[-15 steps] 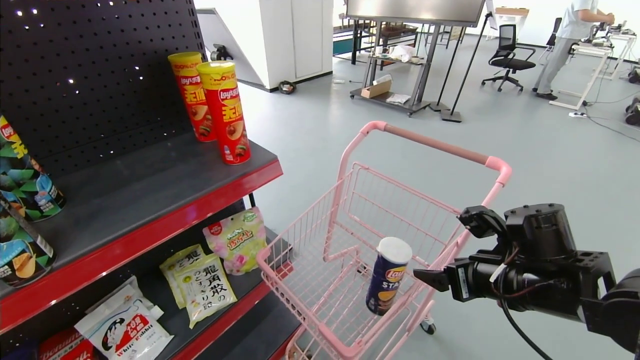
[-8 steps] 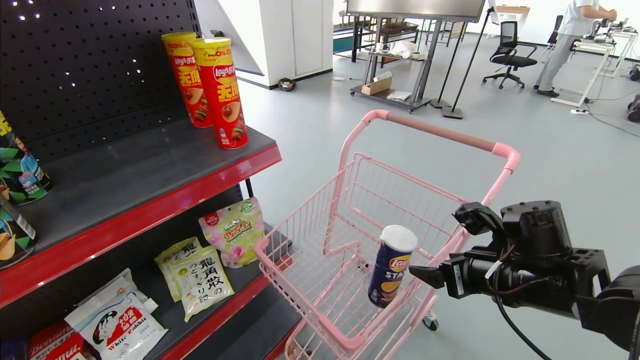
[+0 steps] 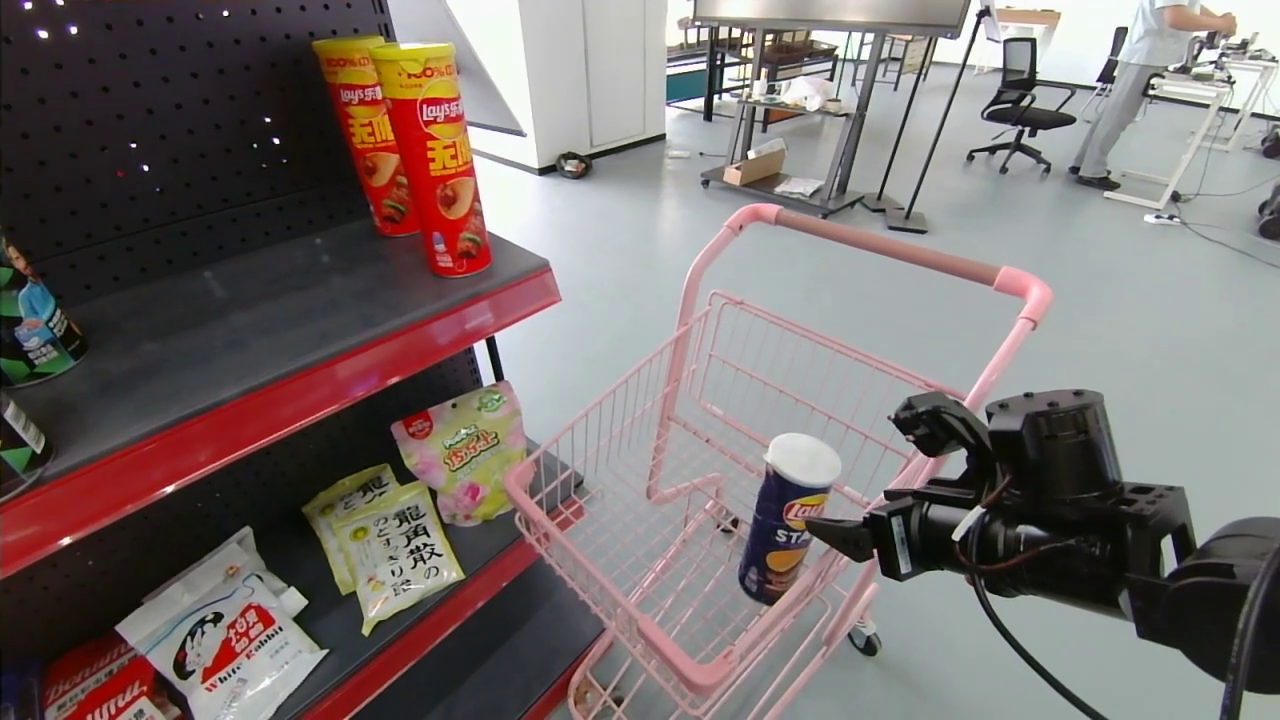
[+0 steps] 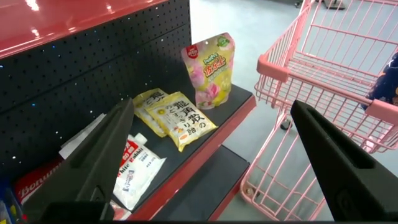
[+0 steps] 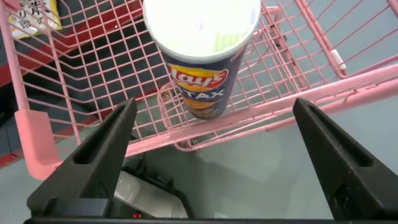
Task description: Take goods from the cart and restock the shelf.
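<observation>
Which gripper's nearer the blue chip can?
Right. The right gripper is beside the blue chip can at the cart's side; the left gripper is off by the lower shelf.

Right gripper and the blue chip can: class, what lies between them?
The top rail and wire side wall of the pink cart lie between the right gripper and the blue chip can inside it, as the right wrist view shows.

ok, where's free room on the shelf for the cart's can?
Top shelf: bare stretch between the red cans and the dark cans. Lower shelf is crowded with bags. Cart holds just the blue can.
</observation>
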### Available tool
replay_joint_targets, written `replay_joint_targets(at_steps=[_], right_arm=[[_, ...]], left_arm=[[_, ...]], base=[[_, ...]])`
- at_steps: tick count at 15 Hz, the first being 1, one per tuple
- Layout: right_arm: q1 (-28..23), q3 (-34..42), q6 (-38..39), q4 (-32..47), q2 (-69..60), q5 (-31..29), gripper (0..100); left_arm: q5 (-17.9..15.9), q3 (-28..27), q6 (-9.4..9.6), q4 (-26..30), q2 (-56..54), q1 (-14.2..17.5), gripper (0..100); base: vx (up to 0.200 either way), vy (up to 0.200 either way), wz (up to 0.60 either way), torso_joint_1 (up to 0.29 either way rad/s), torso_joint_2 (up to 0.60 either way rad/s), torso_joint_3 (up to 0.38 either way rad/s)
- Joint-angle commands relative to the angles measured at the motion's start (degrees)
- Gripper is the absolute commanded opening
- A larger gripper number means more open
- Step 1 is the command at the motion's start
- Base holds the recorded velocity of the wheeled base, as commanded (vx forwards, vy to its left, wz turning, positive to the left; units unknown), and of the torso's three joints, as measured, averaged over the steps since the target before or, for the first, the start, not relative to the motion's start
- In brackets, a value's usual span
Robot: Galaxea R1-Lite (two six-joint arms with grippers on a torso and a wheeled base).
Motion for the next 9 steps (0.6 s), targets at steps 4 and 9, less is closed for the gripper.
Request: replay_joint_targets(at_steps=[4, 9], right_arm=[[0.7, -1.4, 0.4, -3.0, 4.4, 0.0, 100], [0.8, -0.8, 0.4, -10.2, 9.5, -0.2, 100]], left_arm=[[0.0, 0.0, -0.02, -0.1, 0.1, 0.1, 100], [0.1, 0.0, -0.02, 0.0, 0.1, 0.1, 100]], base=[[0.000, 0.000, 0.00, 0.000, 0.00, 0.000], [0.000, 0.000, 0.00, 0.000, 0.00, 0.000]])
